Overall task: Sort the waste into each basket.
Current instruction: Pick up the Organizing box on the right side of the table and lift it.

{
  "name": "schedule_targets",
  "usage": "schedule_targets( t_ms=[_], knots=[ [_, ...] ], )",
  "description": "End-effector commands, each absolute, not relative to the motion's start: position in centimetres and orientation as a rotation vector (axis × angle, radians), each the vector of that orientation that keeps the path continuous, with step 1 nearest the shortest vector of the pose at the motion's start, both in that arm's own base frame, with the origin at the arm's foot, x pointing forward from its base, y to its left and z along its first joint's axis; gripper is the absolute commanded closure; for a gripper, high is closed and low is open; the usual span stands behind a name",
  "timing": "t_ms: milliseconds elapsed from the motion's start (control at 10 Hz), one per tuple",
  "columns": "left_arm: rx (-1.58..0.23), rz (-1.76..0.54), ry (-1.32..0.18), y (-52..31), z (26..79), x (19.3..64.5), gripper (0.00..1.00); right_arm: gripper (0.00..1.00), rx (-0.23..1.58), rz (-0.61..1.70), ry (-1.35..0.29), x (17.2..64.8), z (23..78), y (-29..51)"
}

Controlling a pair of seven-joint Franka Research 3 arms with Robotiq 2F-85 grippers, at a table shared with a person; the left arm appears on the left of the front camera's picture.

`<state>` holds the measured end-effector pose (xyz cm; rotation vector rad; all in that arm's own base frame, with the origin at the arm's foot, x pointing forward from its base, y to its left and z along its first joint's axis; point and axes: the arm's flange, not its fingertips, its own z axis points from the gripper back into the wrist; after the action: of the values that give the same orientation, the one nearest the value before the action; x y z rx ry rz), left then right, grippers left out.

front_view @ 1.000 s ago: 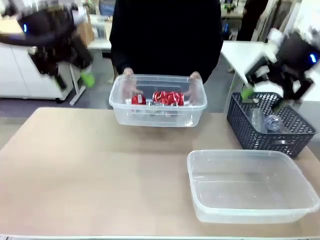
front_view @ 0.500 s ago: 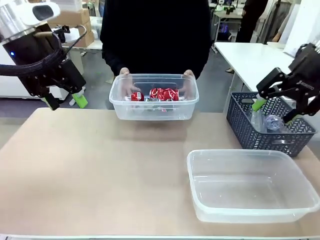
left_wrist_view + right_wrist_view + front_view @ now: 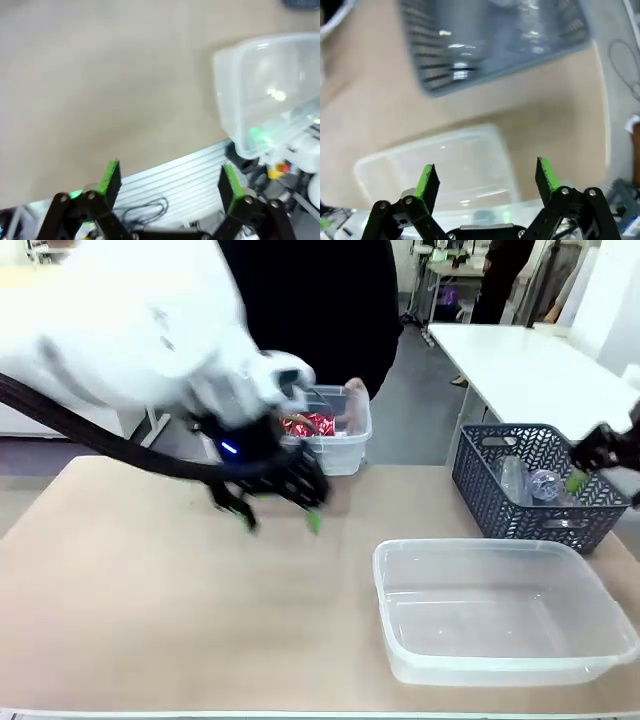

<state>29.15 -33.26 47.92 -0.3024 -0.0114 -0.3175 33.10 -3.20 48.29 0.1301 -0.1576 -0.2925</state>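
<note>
Red metal cans (image 3: 308, 425) lay in the clear plastic tub (image 3: 340, 452) a person held at the far edge of the tan counter (image 3: 130, 580), seemingly offered for sorting; left hand (image 3: 280, 522) and right hand (image 3: 486, 172) both gaped apart, empty

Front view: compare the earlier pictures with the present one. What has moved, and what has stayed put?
The left claw swung from the far left down to the middle of the table, open and empty, in front of the person's tub of red cans. The right claw, open, dropped towards the right edge by the dark basket. Nothing was grasped or released. The empty tub and dark basket stayed put.
</note>
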Motion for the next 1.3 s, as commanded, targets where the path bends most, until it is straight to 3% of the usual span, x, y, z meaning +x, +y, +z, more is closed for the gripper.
schedule_targets(
  t_ms=[0,200,300,400,600,800,1200],
  knots=[
    [-0.29,-0.351,0.014,-38.4,46.7,30.2,0.0,0.0,-0.001,-0.182,0.001,29.9,40.7,-6.5],
    [-0.224,-0.331,0.078,-43.1,44.8,30.3,0.0,0.0,0.004,-0.064,0.135,26.5,39.4,-8.0],
    [-0.311,-0.371,0.031,-40.1,45.2,27.7,0.0,0.0,0.078,-0.132,0.072,25.8,40.1,-7.6],
    [-0.311,-0.371,0.031,-40.1,45.2,27.7,0.0,0.0,0.024,-0.153,0.108,32.2,42.4,-8.8],
    [-0.295,-0.368,0.054,-42.2,44.4,28.7,0.0,0.0,0.043,-0.133,0.128,31.5,42.6,-9.4],
    [-0.334,-0.408,0.038,-44.5,42.0,27.0,0.0,0.0,0.165,0.07,0.165,31.9,41.9,-6.2],
    [-0.24,-0.335,0.032,-47.9,37.5,26.2,0.0,0.0,0.103,0.14,0.244,30.5,38.8,-2.9]
  ],
)
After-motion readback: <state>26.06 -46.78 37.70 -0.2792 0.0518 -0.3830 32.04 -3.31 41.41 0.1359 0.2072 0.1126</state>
